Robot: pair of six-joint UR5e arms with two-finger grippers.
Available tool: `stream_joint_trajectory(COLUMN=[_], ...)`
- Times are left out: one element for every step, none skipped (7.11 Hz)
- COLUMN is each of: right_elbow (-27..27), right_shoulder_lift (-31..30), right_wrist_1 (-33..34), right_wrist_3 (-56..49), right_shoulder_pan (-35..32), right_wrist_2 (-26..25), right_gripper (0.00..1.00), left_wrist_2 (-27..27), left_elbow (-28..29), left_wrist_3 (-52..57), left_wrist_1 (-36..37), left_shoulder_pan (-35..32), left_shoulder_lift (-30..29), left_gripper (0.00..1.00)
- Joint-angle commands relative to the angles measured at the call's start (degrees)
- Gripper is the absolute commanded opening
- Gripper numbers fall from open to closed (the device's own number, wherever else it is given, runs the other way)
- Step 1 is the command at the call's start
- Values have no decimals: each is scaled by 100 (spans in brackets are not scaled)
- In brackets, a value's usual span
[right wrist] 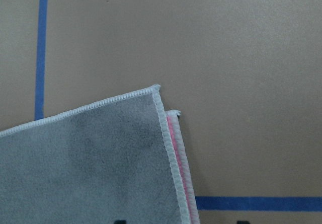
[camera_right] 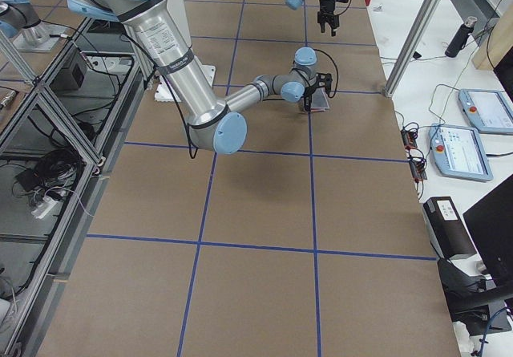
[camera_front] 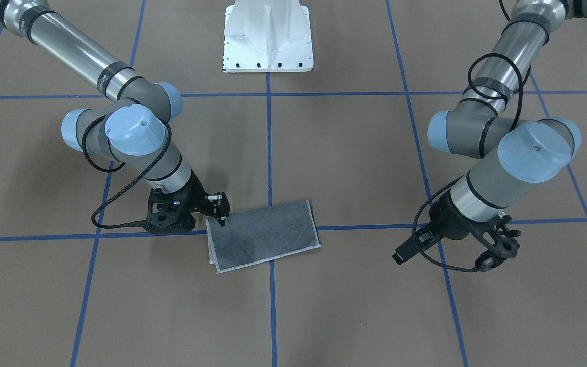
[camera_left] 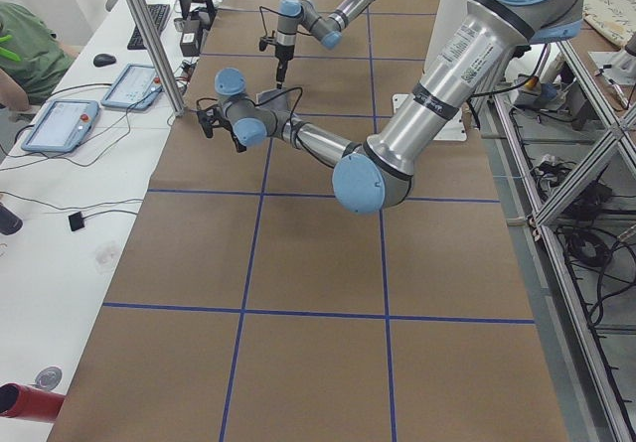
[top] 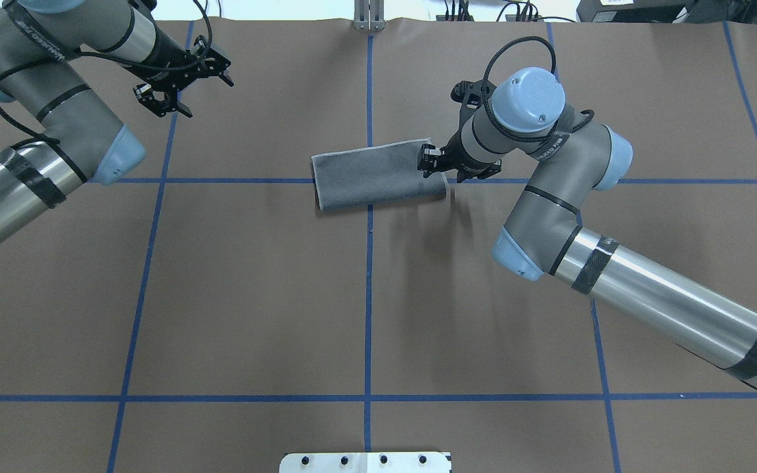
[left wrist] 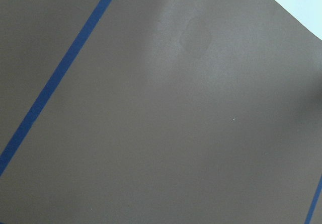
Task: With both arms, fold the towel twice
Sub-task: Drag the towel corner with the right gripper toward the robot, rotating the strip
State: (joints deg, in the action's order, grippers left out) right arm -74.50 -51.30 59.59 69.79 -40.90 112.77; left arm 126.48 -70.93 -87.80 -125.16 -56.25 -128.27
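Misalignment is risked if one layer of the folded grey-pink terry towel (camera_front: 265, 234) is pinched (right gripper (camera_front: 221, 213) gapes empty; left gripper (camera_front: 401, 256) is wide open and empty).

- I saw the towel (camera_front: 264, 234) folded once into a long rectangle. The dark grey face was up, a pink strip peeked out at one end, and it lay flat on the table (camera_front: 354, 168).
- The right arm (camera_front: 69, 48) reached low — its gripper (camera_front: 222, 214) at the towel's short end, fingers spread.
- The left arm (camera_front: 517, 48) hung well apart from the towel.
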Motion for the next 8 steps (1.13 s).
stream_joint_trajectory(right_elbow=[189, 251, 251, 251, 225, 199, 112, 67], right_shoulder_lift=[120, 155, 156, 147, 147, 147, 121, 95], right_wrist_1=[-9, -9, -9, -18, -35, -53, -53, -61], right_wrist_3=[-18, -53, -53, -62, -218, -307, -316, -317], right_shoulder_pan=[3, 3, 3, 3, -6, -6, -6, -14], right_wrist_2=[-9, -9, -9, -1, -1, 8, 8, 43], right_gripper=[65, 62, 38, 8, 0, 0, 0, 0], left_wrist_2=[0, 0, -9, 0, 0, 9, 9, 17], left_elbow=[0, 0, 0, 0, 0, 0, -9, -9], left_wrist_3=[0, 0, 0, 0, 0, 0, 0, 0], left_wrist_1=[0, 0, 0, 0, -9, -9, 0, 0], left_shoulder_pan=[0, 0, 0, 0, -17, -35, -44, -44], left_shoulder_lift=[-5, -5, -5, -5, -5, -5, -5, -14], left_gripper=[100, 100, 100, 100, 100, 100, 100, 100])
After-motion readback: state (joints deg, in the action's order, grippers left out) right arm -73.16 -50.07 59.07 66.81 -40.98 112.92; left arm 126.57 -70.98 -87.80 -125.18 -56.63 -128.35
